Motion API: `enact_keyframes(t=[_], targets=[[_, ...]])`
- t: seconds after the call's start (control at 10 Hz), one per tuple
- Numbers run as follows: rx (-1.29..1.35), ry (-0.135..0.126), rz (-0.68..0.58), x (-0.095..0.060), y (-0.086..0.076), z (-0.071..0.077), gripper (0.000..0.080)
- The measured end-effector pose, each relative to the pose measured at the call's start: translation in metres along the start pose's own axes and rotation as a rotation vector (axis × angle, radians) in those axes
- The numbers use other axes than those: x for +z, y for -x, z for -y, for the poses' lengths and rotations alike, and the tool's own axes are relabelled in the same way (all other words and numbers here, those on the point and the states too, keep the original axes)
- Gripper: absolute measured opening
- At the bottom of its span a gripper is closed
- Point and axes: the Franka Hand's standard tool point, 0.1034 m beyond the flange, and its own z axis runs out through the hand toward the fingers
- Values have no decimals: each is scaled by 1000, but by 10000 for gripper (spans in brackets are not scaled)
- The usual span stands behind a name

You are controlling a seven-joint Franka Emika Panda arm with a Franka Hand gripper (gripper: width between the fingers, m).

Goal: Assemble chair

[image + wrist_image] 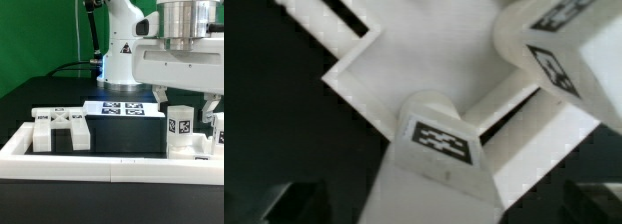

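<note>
A white chair leg block with a black-and-white tag stands upright just inside the border rail on the exterior view's right. My gripper hangs right over it. In the wrist view this tagged block runs down between my dark fingers, which sit wide at both sides with dark gaps to the block; the gripper looks open around it. A second tagged white piece stands close beside it, at the far right in the exterior view. A white chair piece with two legs is at the left.
The long low white border rail runs along the front and turns a corner at the far left. The marker board lies behind the middle. The arm's white base stands at the back before a green curtain.
</note>
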Motion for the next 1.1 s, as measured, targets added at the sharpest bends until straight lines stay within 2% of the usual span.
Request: enact_keyframes(t=[0.9, 1.1], targets=[[-657, 1, -9, 2, 0, -2, 649], [-821, 8, -12, 2, -1, -3, 649]])
